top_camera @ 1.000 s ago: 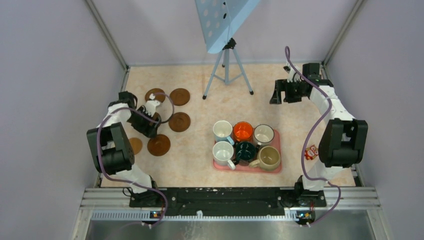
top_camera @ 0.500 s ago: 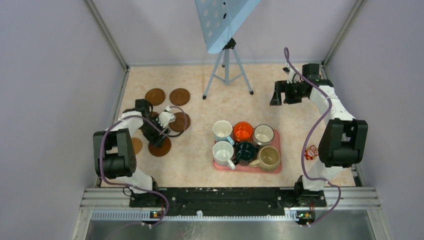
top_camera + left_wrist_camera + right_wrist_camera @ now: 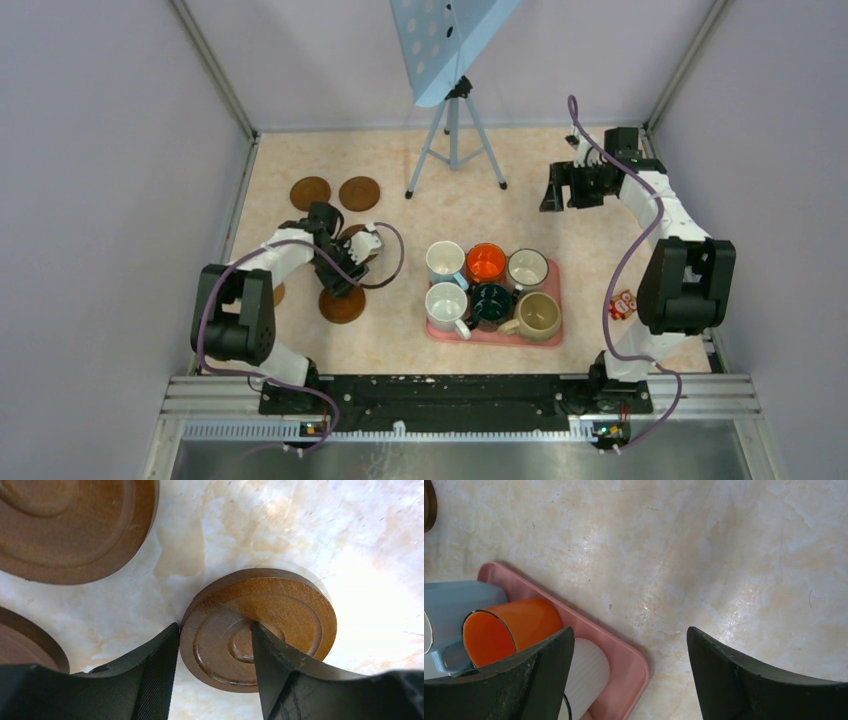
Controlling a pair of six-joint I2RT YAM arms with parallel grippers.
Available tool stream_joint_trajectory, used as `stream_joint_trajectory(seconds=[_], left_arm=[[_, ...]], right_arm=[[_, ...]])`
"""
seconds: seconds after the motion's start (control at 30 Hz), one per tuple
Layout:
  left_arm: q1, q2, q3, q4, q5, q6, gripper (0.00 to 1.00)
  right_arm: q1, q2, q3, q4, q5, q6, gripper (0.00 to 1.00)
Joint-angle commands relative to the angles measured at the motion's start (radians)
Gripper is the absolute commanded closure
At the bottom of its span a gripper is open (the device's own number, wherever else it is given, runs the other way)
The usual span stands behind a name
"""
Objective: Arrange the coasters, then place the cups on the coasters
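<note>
Two brown coasters (image 3: 310,192) (image 3: 359,192) lie at the back left. A third coaster (image 3: 357,236) is partly hidden by my left arm, and a small tan one (image 3: 277,294) peeks out beside it. My left gripper (image 3: 338,283) (image 3: 215,626) hangs over a ringed coaster (image 3: 342,306) (image 3: 295,610), jaws half closed. One finger touches its rim and the other sits over its centre. Several cups stand on the pink tray (image 3: 492,338), among them orange (image 3: 486,262), dark green (image 3: 490,302) and beige (image 3: 539,315). My right gripper (image 3: 556,190) (image 3: 630,630) is open and empty at the back right.
A tripod (image 3: 453,140) carrying a blue perforated panel (image 3: 445,40) stands at the back centre. A small red and white object (image 3: 623,303) lies by the right arm. Grey walls close in both sides. In the right wrist view the tray corner (image 3: 624,665) and orange cup (image 3: 509,630) show.
My left arm swung right and nearer while its jaws narrowed. The ringed coaster under it slid to the right. The right arm has not moved.
</note>
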Motion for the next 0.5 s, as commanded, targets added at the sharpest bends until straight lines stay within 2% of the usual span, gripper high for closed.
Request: stream_joint_trajectory(seconds=[0.0,0.3,0.47], left_arm=[[-0.05,-0.009,-0.025,0.031,0.042,-0.067,0.4],[-0.08,-0.012,-0.018,0.017,0.065,-0.094,0.37],[-0.08,-0.043,0.002,-0.036,0.089,-0.073,0.27]], right_arm=[[-0.003,-0.014,0.031,0.006,-0.001,-0.012,0.18],[-0.004,-0.011,0.03,0.011,-0.002,-0.007,0.18],[-0.004,-0.011,0.027,0.016,-0.005,0.0,0.18]])
